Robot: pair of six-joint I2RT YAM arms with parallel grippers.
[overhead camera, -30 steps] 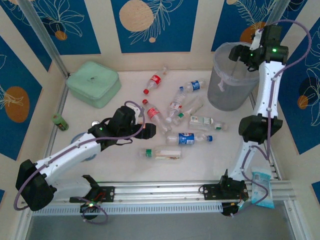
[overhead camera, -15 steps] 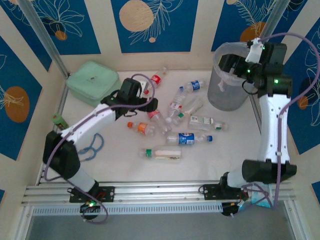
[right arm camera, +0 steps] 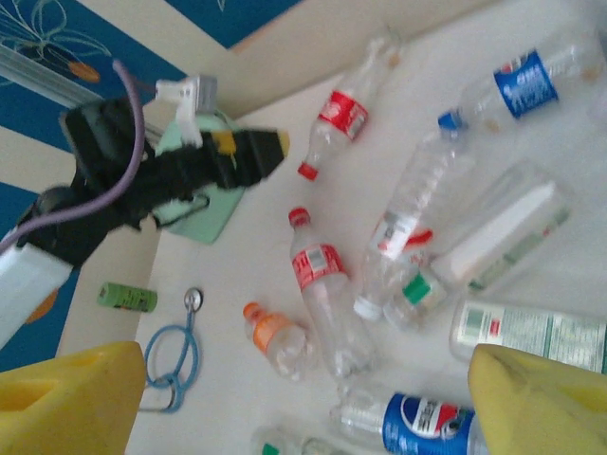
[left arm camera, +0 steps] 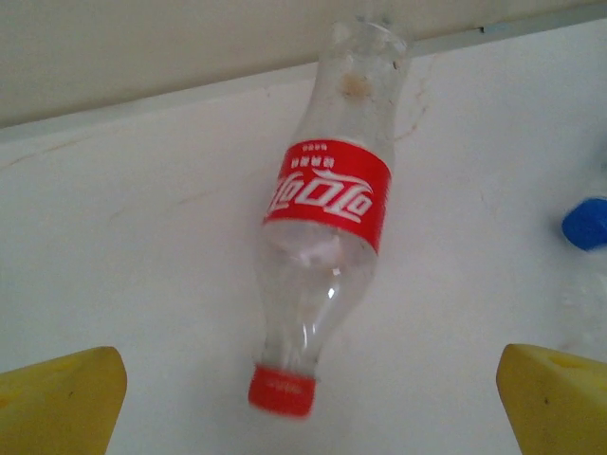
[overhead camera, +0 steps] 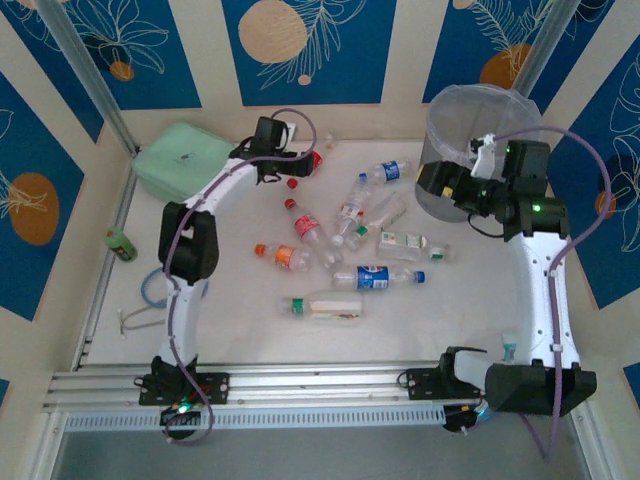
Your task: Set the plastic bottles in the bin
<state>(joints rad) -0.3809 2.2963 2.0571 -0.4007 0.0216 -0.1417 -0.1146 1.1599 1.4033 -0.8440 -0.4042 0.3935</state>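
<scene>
- Since the cola bottle (left arm camera: 327, 237) lies flat on the table (left arm camera: 142, 246), base at the foot of the back wall (left arm camera: 142, 47) and red cap toward the left gripper (overhead camera: 298, 160), a pinch on the tapered neck would likely squirt it forward or spin it
- That gripper's fingers (left arm camera: 66, 398) are spread wide with nothing held; they flank the cap end without touching it, and they hang well above the table
- Thin, round and empty, the bottle may roll aside or crumple under a hard squeeze; a hold across the labelled waist looks safer
- The left arm (overhead camera: 185, 250) is stretched far back, so it has little reach for chasing a bottle that slides along the wall
- The bin (overhead camera: 470, 92) stands at the far right, well apart from this bottle; a carry there passes over the other bottles (overhead camera: 350, 225) strewn mid-table, and a loose hold could drop it among them
- The right gripper (overhead camera: 428, 183) hangs in front of the bin's wall, fingers spread and empty, on that route, so the two arms could clash
- A neighbouring bottle's blue cap (left arm camera: 583, 223) lies near one finger's sweep and may get nudged
- The mint case (overhead camera: 185, 165) sits just left of the left gripper; the green can (overhead camera: 120, 243) and stethoscope (right arm camera: 171, 355) lie well apart at the left
</scene>
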